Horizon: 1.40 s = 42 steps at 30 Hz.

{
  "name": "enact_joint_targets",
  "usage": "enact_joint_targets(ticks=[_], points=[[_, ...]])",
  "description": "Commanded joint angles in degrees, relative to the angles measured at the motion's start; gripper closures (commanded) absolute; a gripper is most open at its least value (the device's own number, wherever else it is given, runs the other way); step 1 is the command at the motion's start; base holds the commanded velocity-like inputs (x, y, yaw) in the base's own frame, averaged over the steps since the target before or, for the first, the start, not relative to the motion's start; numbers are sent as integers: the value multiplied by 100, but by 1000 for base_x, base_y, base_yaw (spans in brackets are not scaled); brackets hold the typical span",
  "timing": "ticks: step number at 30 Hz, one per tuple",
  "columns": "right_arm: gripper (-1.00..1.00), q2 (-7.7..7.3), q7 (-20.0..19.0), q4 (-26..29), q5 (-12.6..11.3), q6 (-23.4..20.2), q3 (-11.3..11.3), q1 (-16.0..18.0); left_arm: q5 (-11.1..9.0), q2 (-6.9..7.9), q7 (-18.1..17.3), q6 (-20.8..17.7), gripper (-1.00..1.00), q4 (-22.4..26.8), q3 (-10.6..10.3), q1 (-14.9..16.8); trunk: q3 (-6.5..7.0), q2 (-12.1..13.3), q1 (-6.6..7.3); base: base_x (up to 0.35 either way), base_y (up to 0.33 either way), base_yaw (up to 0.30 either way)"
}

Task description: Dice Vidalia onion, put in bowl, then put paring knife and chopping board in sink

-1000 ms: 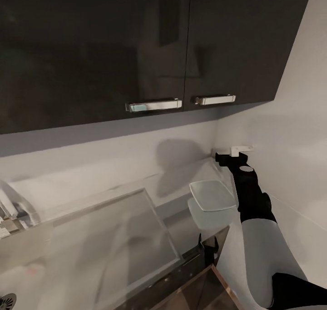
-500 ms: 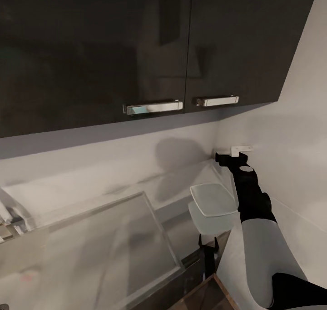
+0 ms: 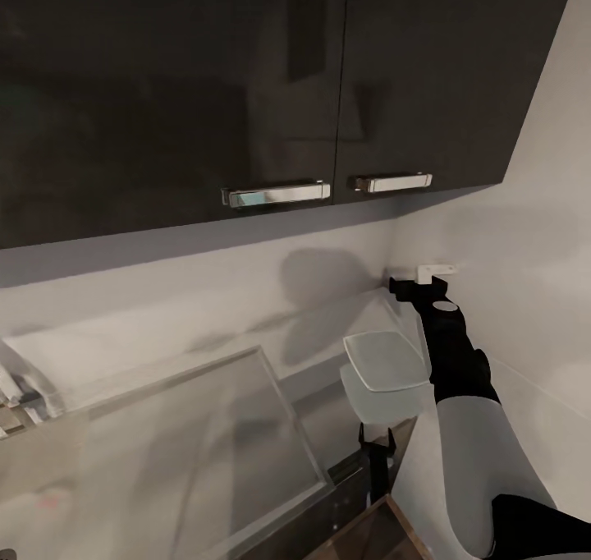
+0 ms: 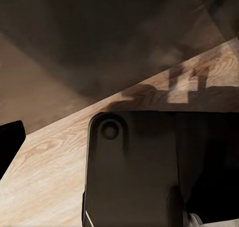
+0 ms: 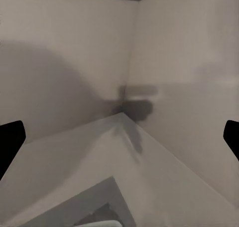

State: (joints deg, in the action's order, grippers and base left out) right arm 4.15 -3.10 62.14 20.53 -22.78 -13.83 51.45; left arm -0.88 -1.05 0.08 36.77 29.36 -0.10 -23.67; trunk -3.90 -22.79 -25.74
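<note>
Countertop (image 3: 328, 330) runs grey into the wall corner (image 5: 130, 52).

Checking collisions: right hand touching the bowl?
Apart. Head view: the right hand is raised near the wall corner, beyond the bowl; right wrist view shows its fingers spread over countertop.

Two glossy dark wall cabinets (image 3: 246, 92) are hanging above the table's far edge, each carrying a chrome handle (image 3: 276, 193) along its lower rim. Pale grey walls (image 3: 525, 240) are meeting at the far right corner.
</note>
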Motion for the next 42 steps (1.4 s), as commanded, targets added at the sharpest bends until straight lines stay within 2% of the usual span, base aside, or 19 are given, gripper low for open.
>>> enact_joint_targets(ticks=[1,17,19,24,35,42], points=[[-100,6,-33,8,57,-25,-15,6,-9,-1,1,5,-100,9,0,-3,-12,-13,-4,0,40,0],[-100,6,-33,8,57,-25,-15,5,-7,-1,1,5,-100,1,0,-5,-12,-13,-4,0,40,0],[-100,72,33,-57,89,-25,-80,-60,-1,-15,-8,-3,-100,-3,-8,1,-12,-13,-4,0,0,0],[-100,67,37,-141,91,-28,-185,-222,0,-16,-8,-3,-100,-5,-8,1,-12,-13,-4,0,0,0],[-100,-292,-20,-332,74,-96,-543,-577,9,-18,-8,5,-100,-156,-8,3,-12,-13,-4,0,0,0],[-100,-520,-241,-333,69,-162,-770,-741,9,-18,-8,7,-100,-165,-8,3,-12,-13,-4,0,0,0]])
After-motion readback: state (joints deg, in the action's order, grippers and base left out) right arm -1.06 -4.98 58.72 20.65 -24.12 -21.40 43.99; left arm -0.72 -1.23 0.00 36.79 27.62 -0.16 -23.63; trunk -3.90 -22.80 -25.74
